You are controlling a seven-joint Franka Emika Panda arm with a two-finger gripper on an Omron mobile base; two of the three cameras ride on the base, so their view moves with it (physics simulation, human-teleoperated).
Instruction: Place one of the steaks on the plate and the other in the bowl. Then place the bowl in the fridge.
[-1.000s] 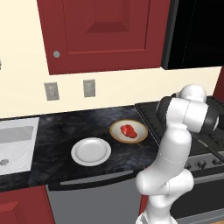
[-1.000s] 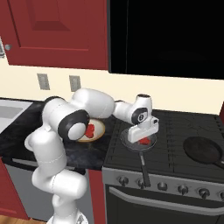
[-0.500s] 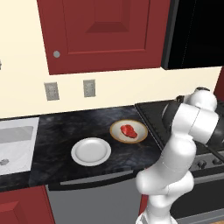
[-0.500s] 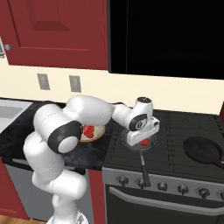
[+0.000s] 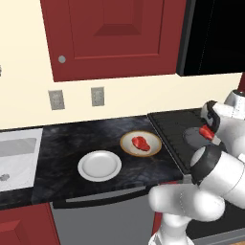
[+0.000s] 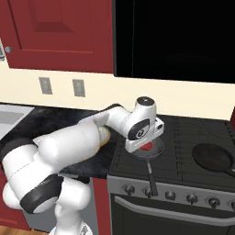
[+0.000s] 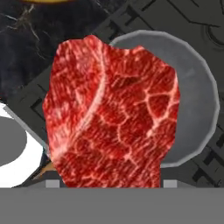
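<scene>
Over the stove (image 6: 183, 151), the claw (image 6: 146, 148) hangs just above a small grey frying pan (image 6: 148, 149). Between its two fingers sits a steak (image 7: 111, 111), red and shiny with pale lines, and the fingers are clamped on it from both sides. From the hand view, the meat is very close and big, and the round grey pan (image 7: 192, 100) lies right behind it, under the claw. From the left base view, a bit of that red steak (image 5: 206, 132) peeks out beside the white arm, above the pan (image 5: 195, 136). Off to the claw's left, on the dark worktop (image 5: 67, 148), sits the bowl (image 5: 140, 143) with its tan rim, and the other steak (image 5: 140, 142) lies inside it. Farther left of the claw, and a little nearer the front edge of the worktop, is the white plate (image 5: 99, 165). The plate and the bowl are near each other but not touching. Far to the claw's right, on the other side of the stove, rests a dark frying pan (image 6: 213, 157). A sink (image 5: 16, 158) is at the far left end of the worktop.
</scene>
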